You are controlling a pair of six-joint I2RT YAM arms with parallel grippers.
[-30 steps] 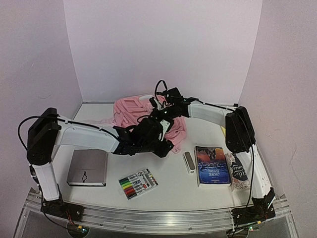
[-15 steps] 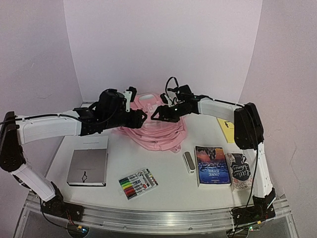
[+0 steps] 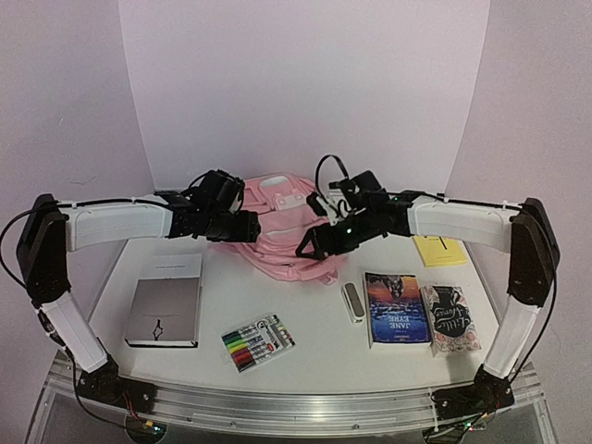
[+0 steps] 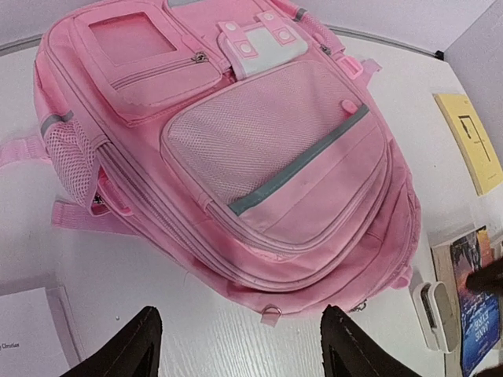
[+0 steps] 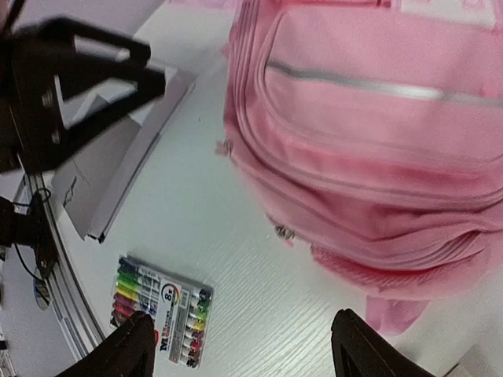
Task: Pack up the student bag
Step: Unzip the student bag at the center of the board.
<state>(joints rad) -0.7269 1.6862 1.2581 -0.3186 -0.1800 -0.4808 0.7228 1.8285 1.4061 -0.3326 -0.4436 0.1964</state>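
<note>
The student bag [image 3: 289, 231], a pink backpack, lies flat at the back middle of the table with its zipped front pockets up. In the left wrist view the student bag [image 4: 236, 157] fills the frame, white patches at its top. My left gripper [image 3: 243, 227] hovers at the bag's left side, open and empty; the left gripper [image 4: 244, 349] shows only bare table between its fingertips [image 4: 134, 345]. My right gripper [image 3: 312, 248] hangs over the bag's near right edge, also open and empty. The right gripper [image 5: 247, 353] looks down on table beside the student bag [image 5: 377, 157].
A grey notebook [image 3: 165, 310] lies front left, a marker pack [image 3: 258, 342] front middle. A small white case [image 3: 352, 302], a Jane Eyre book [image 3: 397, 308] and a second book [image 3: 450, 320] lie front right. A yellow pad [image 3: 438, 250] sits behind them.
A second ago both grippers were at the bunched-up bag. Both have opened and drawn back, and the bag now lies flat.
</note>
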